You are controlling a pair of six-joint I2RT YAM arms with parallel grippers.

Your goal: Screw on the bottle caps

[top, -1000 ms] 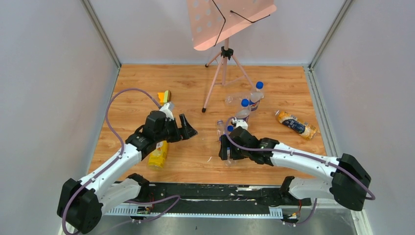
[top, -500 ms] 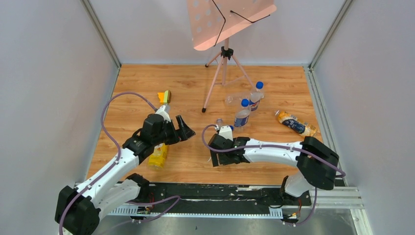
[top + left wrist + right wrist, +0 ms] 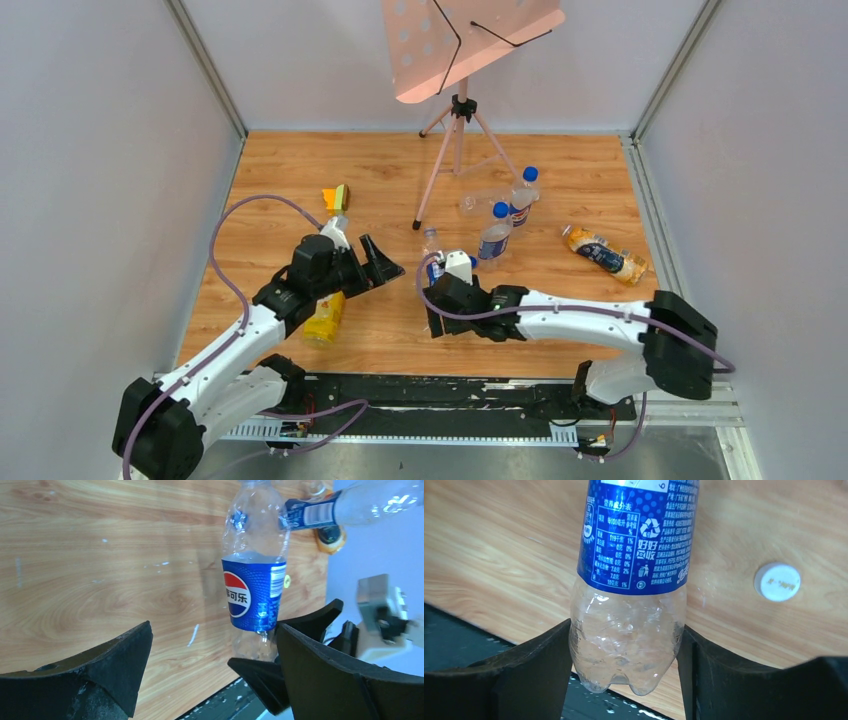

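We have our right hand point(image 3: 626, 645) clamped on the base of the clear bottle point(image 3: 634, 545), held up over the near middle of the worktop point(image 3: 300, 180), presumably keeping its neck free for capping. Our left hand point(image 3: 212, 640) faces it, spread and empty. The white cap point(image 3: 777, 581) lies just beside the bottle. The yellow bottle point(image 3: 323, 318) lies under our left arm.

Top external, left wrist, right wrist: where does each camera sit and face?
Top external: high behind the bases, looking down on the table; left arm and right arm show.
Left wrist: on the left arm, facing the clear bottle; open left gripper shows.
Right wrist: over the right gripper, shut on that bottle's base; white cap nearby.
Both wrist views share the bottle.
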